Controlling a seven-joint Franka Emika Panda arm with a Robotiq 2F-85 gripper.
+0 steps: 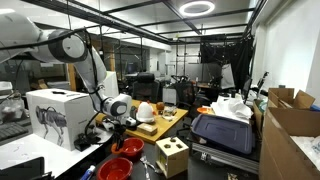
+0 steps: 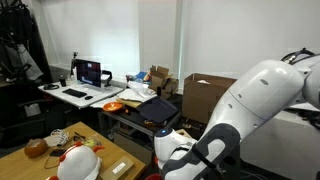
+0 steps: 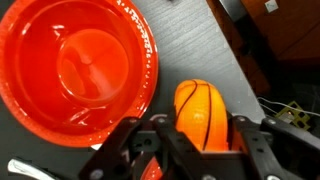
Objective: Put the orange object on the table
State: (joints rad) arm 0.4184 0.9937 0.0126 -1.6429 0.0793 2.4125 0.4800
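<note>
In the wrist view the orange object, a small ball with black lines, sits between the two fingers of my gripper, which is shut on it. It is over the grey table top, just right of a large red bowl. I cannot tell whether the ball touches the table. In an exterior view the gripper hangs low above two red bowls. The ball shows as a small orange shape there.
A light wooden box with holes stands beside the bowls. A yellowish board-topped surface with a white helmet lies behind. A dark case and cardboard boxes fill the other side. A white box with a picture of a robot dog stands by the arm.
</note>
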